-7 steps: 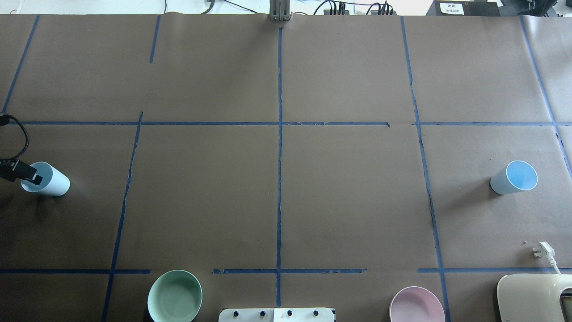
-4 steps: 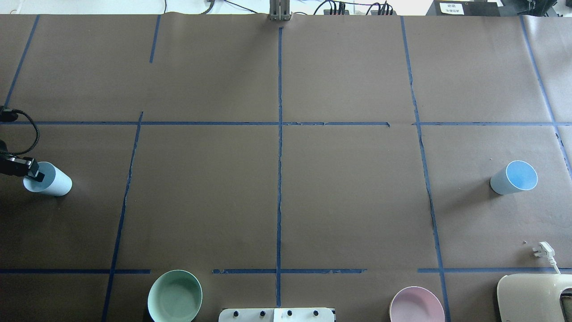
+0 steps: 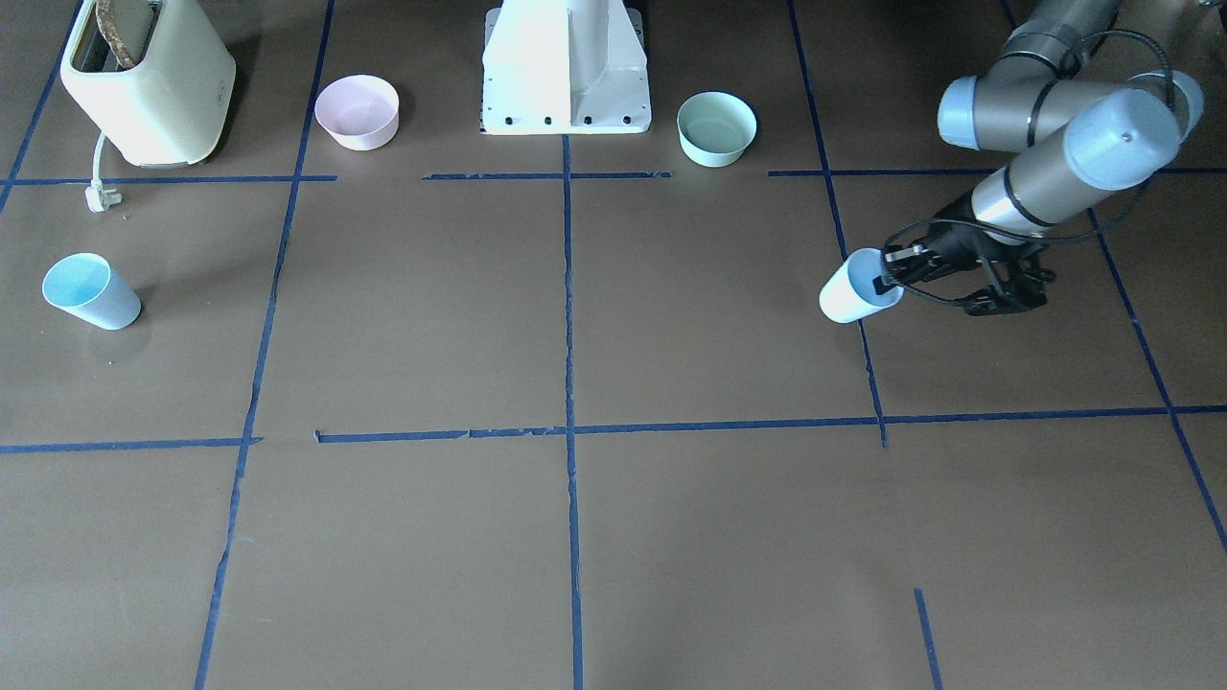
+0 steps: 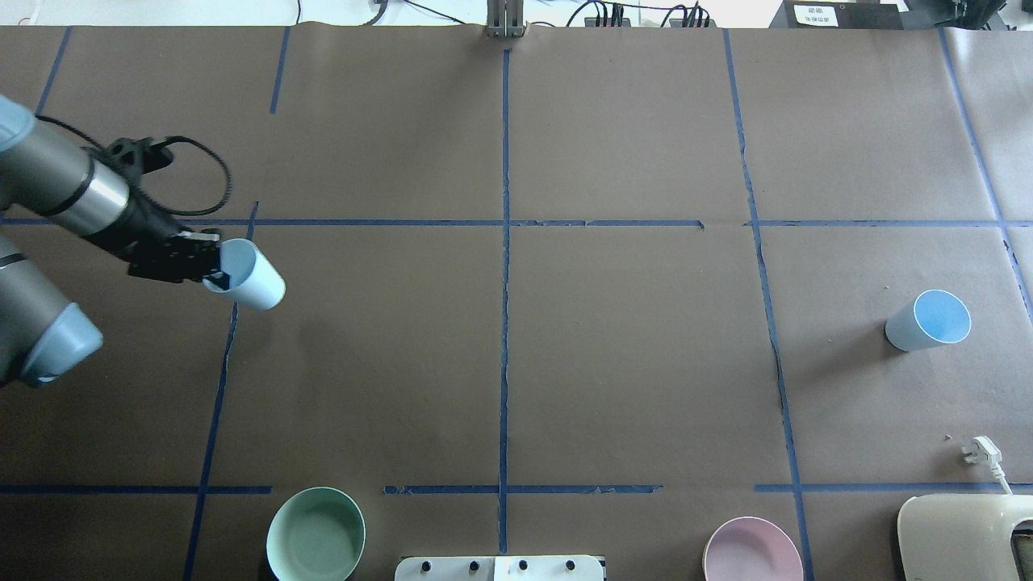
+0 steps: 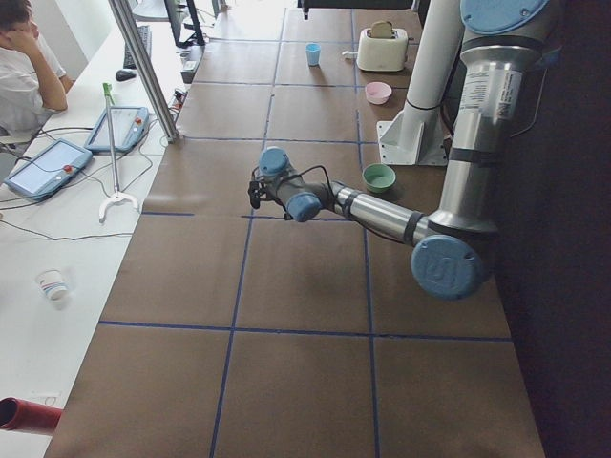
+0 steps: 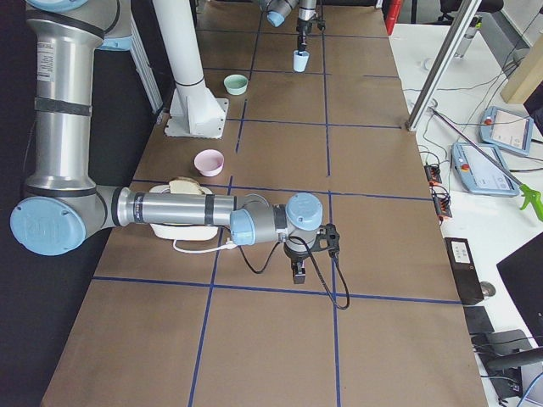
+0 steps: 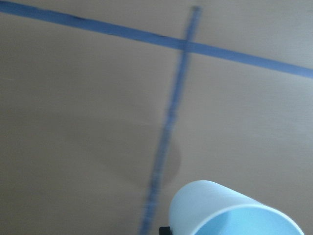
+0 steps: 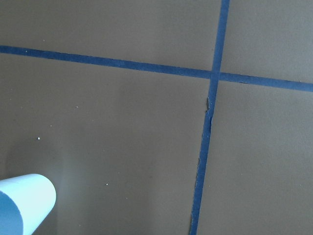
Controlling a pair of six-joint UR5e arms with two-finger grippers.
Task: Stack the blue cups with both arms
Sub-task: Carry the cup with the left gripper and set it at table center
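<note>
My left gripper [image 4: 216,277] is shut on the rim of a pale blue cup [image 4: 250,276], one finger inside it. It holds the cup tilted above the table's left part. The gripper [image 3: 880,284] and this cup [image 3: 849,293] also show in the front-facing view, and the cup fills the bottom of the left wrist view [image 7: 230,210]. The second blue cup [image 4: 928,320] stands upright at the right; it shows at the lower-left corner of the right wrist view [image 8: 22,203]. My right gripper [image 6: 299,273] shows only in the exterior right view, pointing down; I cannot tell whether it is open.
A mint-green bowl [image 4: 315,534] and a pink bowl [image 4: 752,551] stand at the near edge beside the white pedestal [image 3: 566,67]. A cream toaster [image 4: 968,537] with a loose plug [image 4: 980,452] is at the near right. A person [image 5: 24,67] sits beyond the far edge.
My left arm has carried the blue cup from the far left edge rightward and away from the robot, over the blue tape line. The other cup has not moved.
</note>
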